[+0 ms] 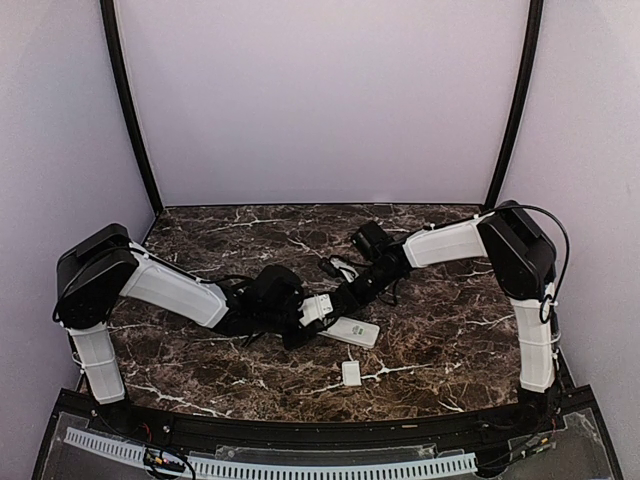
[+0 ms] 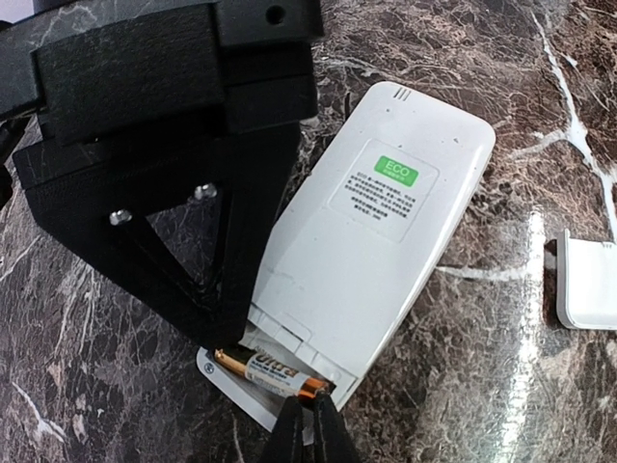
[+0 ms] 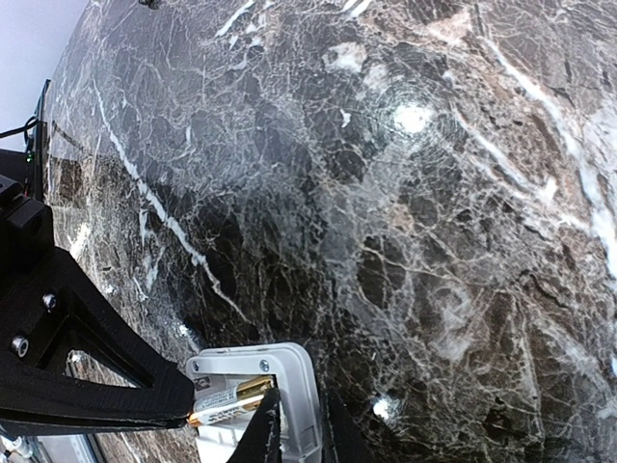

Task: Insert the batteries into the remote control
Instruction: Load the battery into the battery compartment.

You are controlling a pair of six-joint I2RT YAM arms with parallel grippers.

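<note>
The white remote control [image 2: 386,222] lies face down on the marble, its green ECO sticker up and its battery bay open at the left end. One battery [image 2: 265,371], gold-ended with a white label, lies slanted in that bay. My left gripper [image 2: 310,400] is shut, and its tips touch the battery's copper end. My right gripper [image 3: 297,424] is closed across the bay's side wall, one finger inside and one outside. Its black fingers [image 2: 231,241] cover part of the remote's far edge. From above, the remote control [image 1: 355,332] sits where both arms meet.
The small flat white cover [image 1: 351,373] lies loose on the marble between the remote and the near table edge; the cover [image 2: 588,285] also shows at the right of the left wrist view. Black cables [image 1: 335,268] trail behind the grippers.
</note>
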